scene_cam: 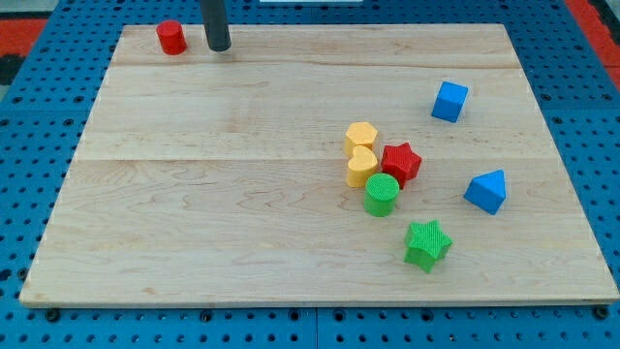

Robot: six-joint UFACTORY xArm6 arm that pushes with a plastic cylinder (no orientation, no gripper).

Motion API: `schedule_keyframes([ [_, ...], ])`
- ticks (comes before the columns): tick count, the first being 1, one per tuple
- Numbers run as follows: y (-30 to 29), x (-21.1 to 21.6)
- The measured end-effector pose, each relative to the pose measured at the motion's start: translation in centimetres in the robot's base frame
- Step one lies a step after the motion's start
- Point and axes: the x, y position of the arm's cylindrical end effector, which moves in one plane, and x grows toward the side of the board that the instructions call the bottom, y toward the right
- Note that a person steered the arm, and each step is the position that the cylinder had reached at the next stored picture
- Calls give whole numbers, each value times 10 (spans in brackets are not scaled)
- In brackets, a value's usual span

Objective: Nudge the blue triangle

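Observation:
The blue triangle (486,191) lies on the wooden board (194,213) at the view's right, a little below the middle. My tip (220,47) stands near the view's top left, just right of a red cylinder (171,37). The tip is far from the blue triangle, up and to the left of it, touching no block.
A blue cube (449,101) sits above the triangle. A cluster left of the triangle holds a yellow hexagon (360,138), a yellow heart (361,167), a red star (401,161) and a green cylinder (381,194). A green star (427,243) lies below them.

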Motion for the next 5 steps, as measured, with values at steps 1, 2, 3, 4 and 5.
schedule_keyframes([
  [1, 1, 1],
  [2, 38, 23],
  [3, 118, 59],
  [4, 164, 116],
  [5, 206, 146],
])
